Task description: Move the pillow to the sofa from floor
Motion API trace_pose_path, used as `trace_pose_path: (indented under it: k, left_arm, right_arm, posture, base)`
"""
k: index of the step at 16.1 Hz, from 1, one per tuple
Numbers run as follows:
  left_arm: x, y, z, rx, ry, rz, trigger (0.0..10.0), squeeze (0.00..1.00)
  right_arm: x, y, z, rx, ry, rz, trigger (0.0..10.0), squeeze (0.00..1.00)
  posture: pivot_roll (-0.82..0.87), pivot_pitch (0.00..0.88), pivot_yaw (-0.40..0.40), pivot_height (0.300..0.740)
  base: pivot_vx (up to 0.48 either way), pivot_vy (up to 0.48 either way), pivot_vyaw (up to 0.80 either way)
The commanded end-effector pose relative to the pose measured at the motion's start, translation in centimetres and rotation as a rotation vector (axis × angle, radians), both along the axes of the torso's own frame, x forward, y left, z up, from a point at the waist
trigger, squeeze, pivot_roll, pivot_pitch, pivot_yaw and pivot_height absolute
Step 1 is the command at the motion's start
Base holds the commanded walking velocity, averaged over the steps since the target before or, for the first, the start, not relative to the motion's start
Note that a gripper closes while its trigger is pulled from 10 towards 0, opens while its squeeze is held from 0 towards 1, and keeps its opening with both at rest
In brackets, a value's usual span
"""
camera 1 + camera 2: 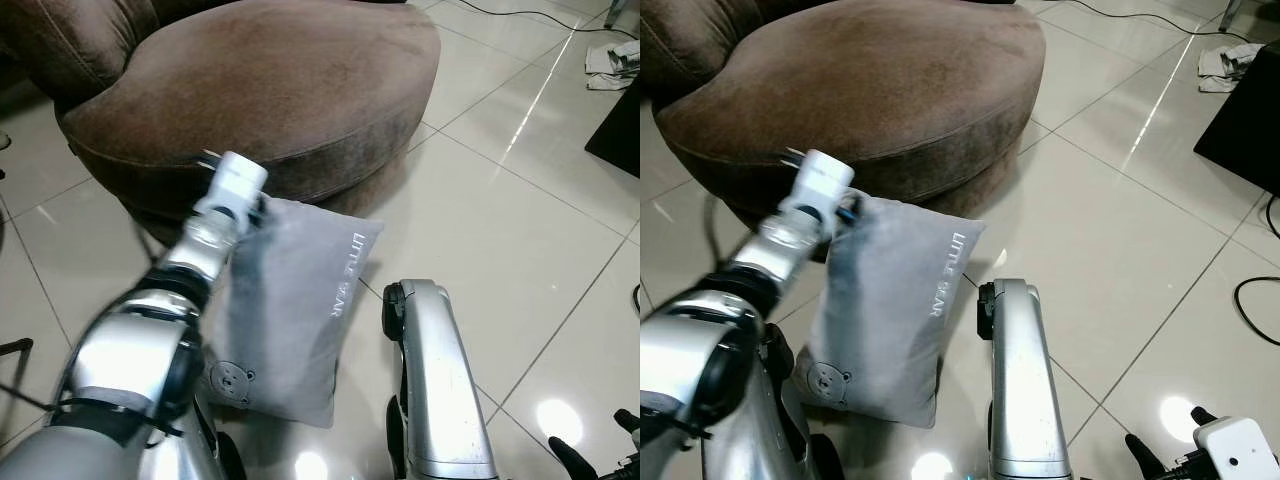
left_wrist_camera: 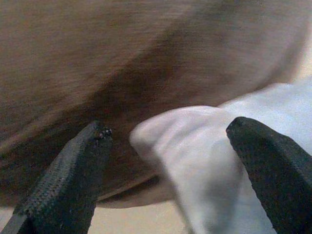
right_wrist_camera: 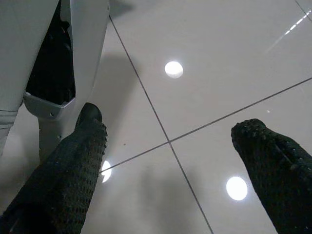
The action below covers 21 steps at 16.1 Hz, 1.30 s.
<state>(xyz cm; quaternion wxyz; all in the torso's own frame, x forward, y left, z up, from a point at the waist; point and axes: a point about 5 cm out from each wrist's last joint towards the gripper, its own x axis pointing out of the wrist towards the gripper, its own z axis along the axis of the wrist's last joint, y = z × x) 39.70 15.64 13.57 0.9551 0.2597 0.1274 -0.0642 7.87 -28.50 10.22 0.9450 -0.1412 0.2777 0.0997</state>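
A grey pillow [image 1: 290, 310] with white lettering and a small bear patch rests on the tiled floor, leaning against the front of the brown sofa [image 1: 260, 80]. My left arm reaches forward to the pillow's top left corner. In the left wrist view my left gripper [image 2: 170, 131] is open, and that corner of the pillow [image 2: 209, 161] lies between its fingers with the sofa close behind. My right gripper [image 3: 171, 122] hangs low at my right side, open above bare tiles with nothing between its fingers.
My silver leg [image 1: 435, 390] stands just right of the pillow. A black object [image 1: 615, 130] sits at the far right, with crumpled cloth [image 1: 615, 60] behind it. Black cables [image 1: 1260, 300] lie on the glossy floor at the right.
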Motion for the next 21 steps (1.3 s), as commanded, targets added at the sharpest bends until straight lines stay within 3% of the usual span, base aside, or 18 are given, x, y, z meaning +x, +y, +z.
trace_pose_path:
  k: [1, 3, 7, 10, 11, 12, 14, 17, 20, 21]
  left_arm:
    - [-0.1, -0.1, -0.2, 0.055, 0.033, -0.031, 10.0, 0.00]
    - [-0.1, -1.0, -0.5, 0.147, 0.054, -0.092, 10.0, 0.00]
    - [-0.4, -1.4, -1.1, 0.272, 0.037, -0.094, 10.0, 0.02]
    - [-0.7, -1.8, -1.9, 0.284, 0.068, -0.114, 10.0, 0.10]
    - [-0.8, -1.9, -2.0, 0.289, 0.068, -0.116, 10.0, 0.08]
    - [-0.8, -2.1, -2.1, 0.308, 0.079, -0.139, 10.0, 0.00]
    - [-0.7, -2.4, -1.9, 0.383, 0.089, -0.189, 10.0, 0.00]
    - [-0.5, -3.1, -1.2, 0.392, 0.093, -0.274, 10.0, 0.00]
    - [-0.8, -3.8, -1.6, 0.474, 0.115, -0.368, 10.0, 0.00]
    - [-0.7, -4.0, -1.5, 0.479, 0.103, -0.371, 10.0, 0.15]
  right_arm:
    - [-0.5, 0.1, -0.2, 0.003, 0.018, 0.002, 10.0, 0.00]
    - [-0.9, 0.1, -0.1, 0.001, 0.019, -0.004, 10.0, 0.00]
    - [-1.9, -0.1, 0.1, -0.008, 0.038, -0.021, 10.0, 0.00]
    - [-2.4, -0.2, 0.4, -0.013, 0.049, -0.023, 10.0, 0.00]
    - [-2.5, -0.2, 0.4, -0.013, 0.052, -0.023, 10.0, 0.00]
    - [-2.7, -0.3, 0.6, -0.016, 0.058, -0.021, 10.0, 0.00]
    - [-3.0, -0.5, 0.8, -0.022, 0.065, -0.019, 10.0, 0.00]
    - [-3.4, -0.5, 0.8, -0.022, 0.062, -0.036, 10.0, 0.00]
    - [-3.6, -0.3, 0.7, -0.014, 0.065, -0.036, 10.0, 0.00]
    - [-3.6, -0.2, 0.7, -0.012, 0.066, -0.035, 10.0, 0.00]
  posture:
    - [-0.59, 0.165, 0.062, 0.310]
    - [-0.61, 0.166, 0.069, 0.310]
    - [-0.63, 0.182, 0.069, 0.310]
    - [-0.64, 0.198, 0.061, 0.310]
    - [-0.64, 0.201, 0.059, 0.310]
    - [-0.65, 0.207, 0.054, 0.310]
    - [-0.65, 0.213, 0.048, 0.310]
    - [-0.66, 0.213, 0.062, 0.310]
    - [-0.65, 0.220, 0.062, 0.310]
    - [-0.65, 0.221, 0.060, 0.310]
  base:
    - [0.000, 0.000, 0.00]
    - [0.000, 0.000, 0.00]
    - [0.000, 0.000, 0.00]
    - [0.000, 0.000, 0.00]
    - [0.000, 0.000, 0.00]
    - [0.000, 0.000, 0.00]
    - [0.000, 0.000, 0.00]
    - [0.000, 0.000, 0.00]
    - [0.000, 0.000, 0.00]
    - [0.000, 0.000, 0.00]
